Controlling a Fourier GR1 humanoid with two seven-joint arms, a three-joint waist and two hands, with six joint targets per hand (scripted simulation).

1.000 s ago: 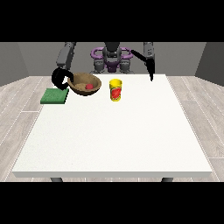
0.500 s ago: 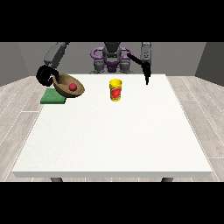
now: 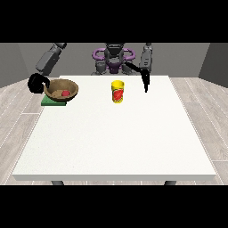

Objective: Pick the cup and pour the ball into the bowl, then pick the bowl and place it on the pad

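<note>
A brown wooden bowl (image 3: 62,89) with a red ball (image 3: 66,93) inside sits on or just above the green pad (image 3: 52,101) at the table's far left. The hand at the view's left (image 3: 37,83) is curled round the bowl's left rim. A yellow cup (image 3: 117,91) with a red label stands upright near the table's far middle. The hand at the view's right (image 3: 145,82) hangs above the table to the right of the cup, fingers pointing straight down, holding nothing.
The large white table (image 3: 116,138) stretches towards the camera. The pad lies at the table's left edge, with wooden floor beyond it.
The bowl with the ball has moved left and down over the green pad, carried by the hand at the view's left. The hand at the view's right has shifted slightly left and lower, toward the cup.
</note>
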